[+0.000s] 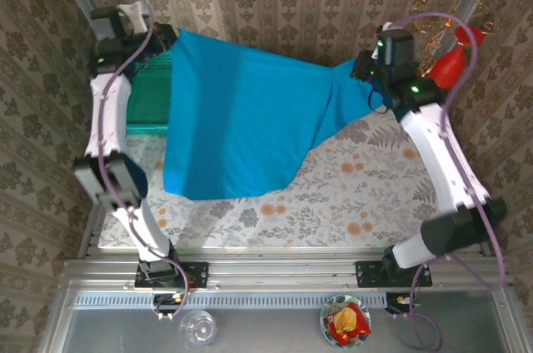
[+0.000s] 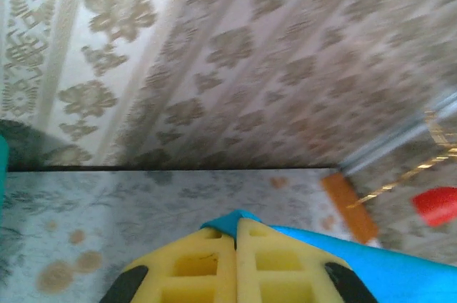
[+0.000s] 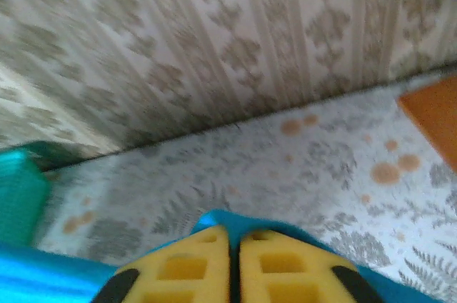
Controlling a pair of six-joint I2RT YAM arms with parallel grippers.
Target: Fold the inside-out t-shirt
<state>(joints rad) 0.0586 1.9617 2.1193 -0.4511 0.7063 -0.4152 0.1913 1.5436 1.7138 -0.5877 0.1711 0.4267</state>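
The inside-out t-shirt (image 1: 241, 120) is stretched between the two arms, over the far-left half of the table with its flowered cover (image 1: 366, 195). Its long axis goes from left to right. The held edge runs along the far side and comes a little nearer toward the right. From this edge the cloth spreads toward the near side, wide at the left and gathered into a narrow bunch at the right.

The left gripper (image 1: 164, 37) has its yellow pads (image 2: 200, 267) pressed together, with a blue corner of the shirt pinched between them. The right gripper (image 1: 366, 66) is closed in the same way on the other end, blue cloth showing around its pads (image 3: 278, 267).

The left part of the shirt covers one side of a teal mesh basket (image 1: 146, 99).
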